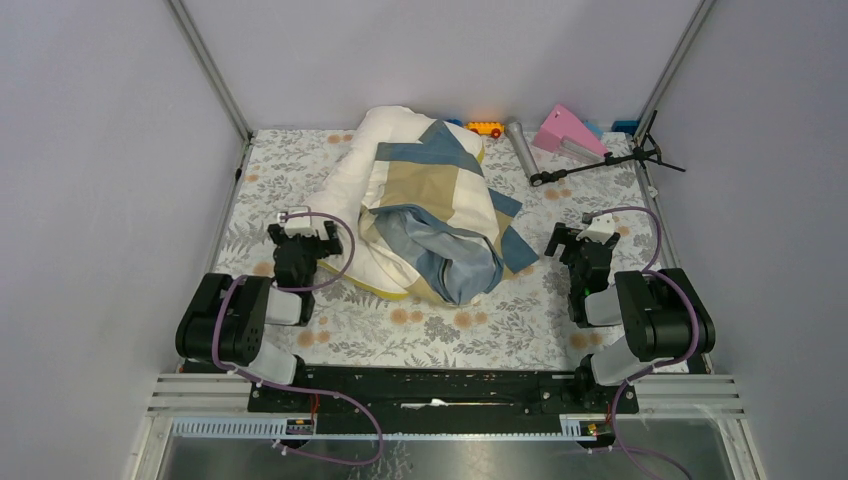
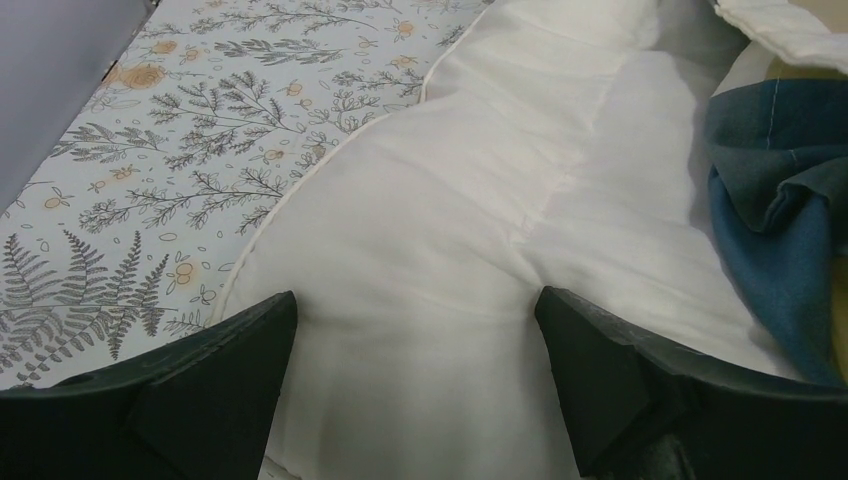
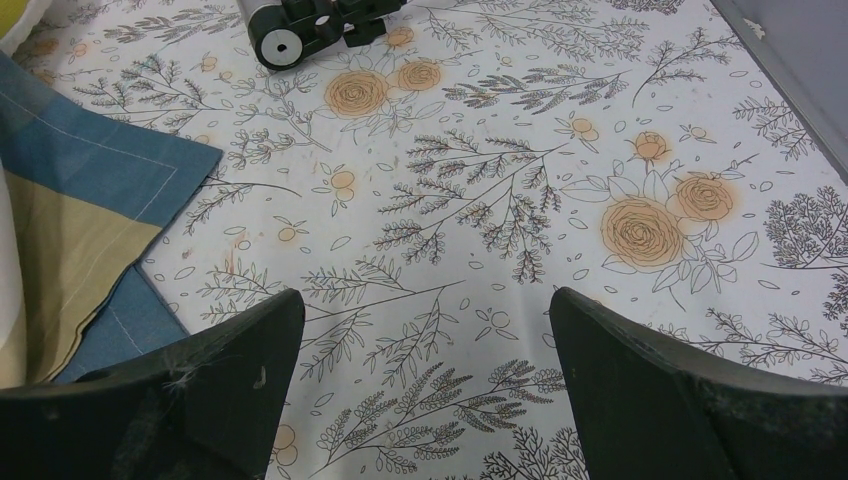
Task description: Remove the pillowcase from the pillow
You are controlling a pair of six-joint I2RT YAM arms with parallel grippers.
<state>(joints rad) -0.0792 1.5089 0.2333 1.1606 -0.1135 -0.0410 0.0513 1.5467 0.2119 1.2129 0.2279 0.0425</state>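
The cream-white pillow (image 1: 352, 185) lies across the middle of the table with a yellow trim at its near edge. The patchwork blue, tan and cream pillowcase (image 1: 450, 205) covers its right part, its open blue mouth bunched toward the near side. My left gripper (image 1: 300, 232) is open just above the pillow's bare left end; in the left wrist view the pillow (image 2: 470, 200) fills the space between the jaws of the gripper (image 2: 415, 305), and the pillowcase (image 2: 780, 200) shows at right. My right gripper (image 1: 578, 240) is open and empty over the table cover, right of the pillowcase corner (image 3: 90, 200).
The grey floral table covering (image 1: 480, 325) lies under everything. At the back stand a pink wedge (image 1: 566, 130), a grey cylinder (image 1: 521, 147), a small orange toy (image 1: 485, 128) and a black tripod (image 1: 600, 165); the tripod's end (image 3: 300, 30) shows in the right wrist view. Frame posts flank the table.
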